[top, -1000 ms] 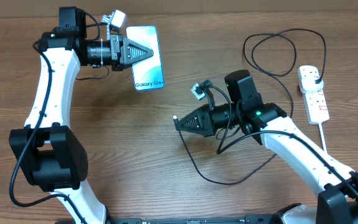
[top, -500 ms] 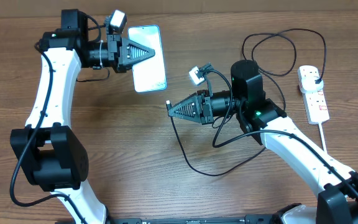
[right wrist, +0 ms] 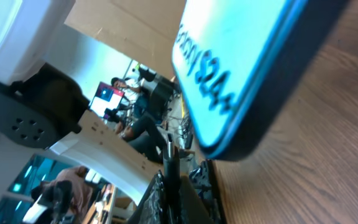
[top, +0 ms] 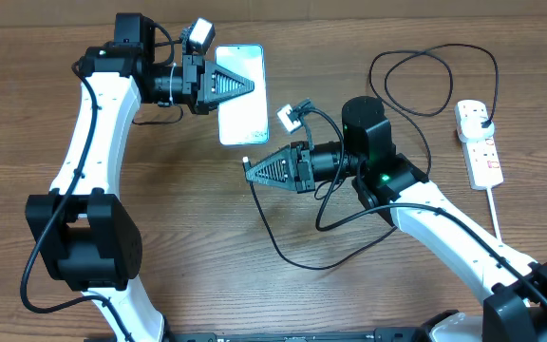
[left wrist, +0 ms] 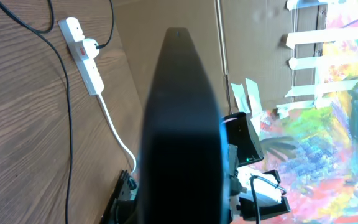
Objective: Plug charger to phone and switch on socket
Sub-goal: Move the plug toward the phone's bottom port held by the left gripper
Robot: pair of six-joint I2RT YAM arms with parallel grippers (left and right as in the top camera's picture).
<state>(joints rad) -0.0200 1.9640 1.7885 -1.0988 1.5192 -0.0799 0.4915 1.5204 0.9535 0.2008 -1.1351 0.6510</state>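
Observation:
My left gripper [top: 247, 85] is shut on the phone [top: 241, 95], holding it above the table with its light blue screen up. In the left wrist view the phone [left wrist: 182, 124] fills the middle as a dark slab. My right gripper [top: 251, 171] is shut on the charger's connector tip [top: 245, 161], just below the phone's near short edge. In the right wrist view the tip [right wrist: 169, 149] points up at the phone [right wrist: 241, 68], which reads "Galaxy S24+". The black cable [top: 297, 252] loops back to its plug in the socket [top: 480, 142] at the far right.
The socket's thick white cord [top: 498, 211] runs down the right side. The cable forms a large loop [top: 435, 81] at the back right. In the left wrist view the socket [left wrist: 84, 55] and cables lie on the wood before a cardboard wall.
Both arms have moved toward each other: the left gripper carried the phone to the right, the right gripper carried the connector tip left and up, close under the phone's short edge.

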